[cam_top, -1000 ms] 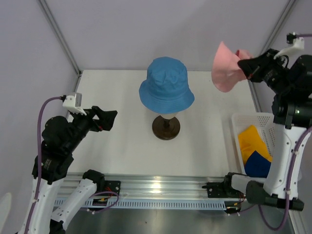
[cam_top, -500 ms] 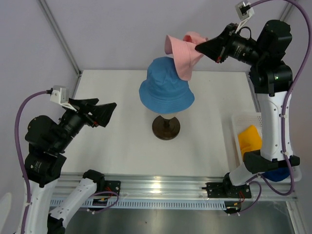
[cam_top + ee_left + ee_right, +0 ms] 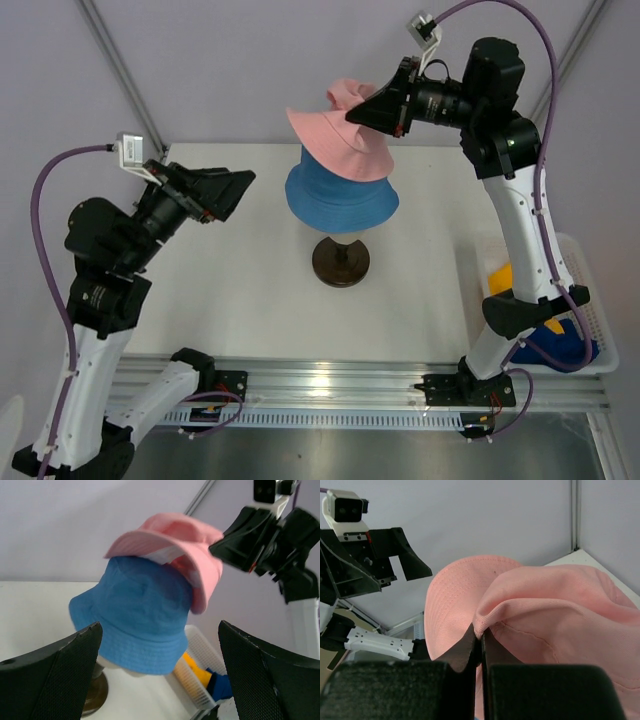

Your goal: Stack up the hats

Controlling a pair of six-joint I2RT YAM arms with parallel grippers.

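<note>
The light blue hat [image 3: 340, 196] sits on the head form at the table's middle; it also shows in the left wrist view [image 3: 135, 625]. My right gripper [image 3: 362, 115] is shut on a fold of the pink hat [image 3: 338, 128], holding it tilted over the blue hat's crown, touching its top. The pinch shows in the right wrist view [image 3: 481, 634] on the pink hat [image 3: 555, 610]. My left gripper [image 3: 236, 190] is open and empty, left of the hats, level with them [image 3: 159, 630]. The yellow-orange hat [image 3: 503, 278] and navy hat [image 3: 555, 346] lie in the basket.
The head form's dark brown round base [image 3: 340, 262] stands on the white table. A white mesh basket [image 3: 598, 338] sits at the right edge, also seen in the left wrist view [image 3: 200, 647]. Grey walls and frame posts enclose the back.
My right arm has swung the pink hat left from the back right corner to over the blue hat. My left arm has risen and moved toward the head form.
</note>
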